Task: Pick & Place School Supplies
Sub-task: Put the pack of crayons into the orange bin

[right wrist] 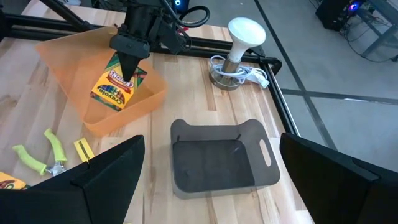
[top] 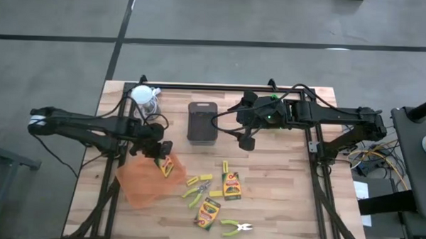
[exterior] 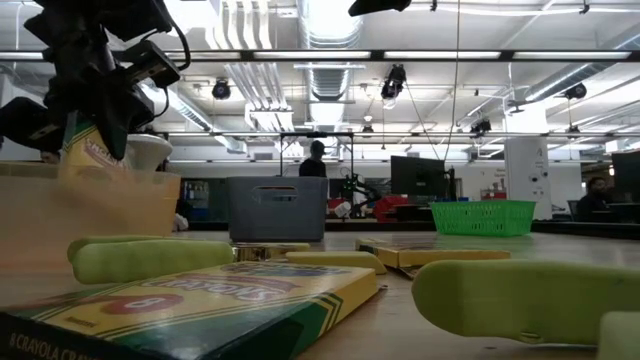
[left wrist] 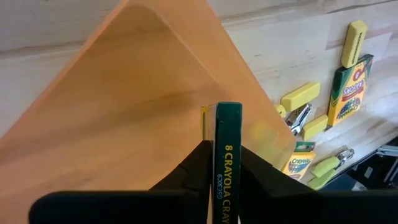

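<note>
My left gripper [left wrist: 227, 171] is shut on a yellow-green crayon box [right wrist: 117, 84] over the orange tray [top: 140, 184] at the table's near left. Loose on the wood to the tray's right lie two more crayon boxes [top: 231, 185] [top: 207, 213], lime-handled scissor-like tools [top: 196, 193] [top: 234, 227] and short yellow blocks [top: 194, 180] [top: 225, 166]. My right gripper [right wrist: 211, 140] hangs open in the air to the right of the black tray [right wrist: 217, 158], touching nothing. My left gripper pinches the crayon box by its two broad faces at the upper end [right wrist: 125, 70], its narrow green side [left wrist: 227, 134] showing between the fingers. The fingers come slanting down from above. The box hangs tilted, lower end [right wrist: 106, 99] inside the orange tray; whether it touches the floor cannot be told.
A black tray [top: 202, 121] stands at the table's far middle. A white-topped lamp [top: 143, 96] with a coiled cord sits at the far left corner. Bare wood lies on the right half of the table [top: 288, 200]. A green basket [exterior: 482, 217] shows far off in the low view.
</note>
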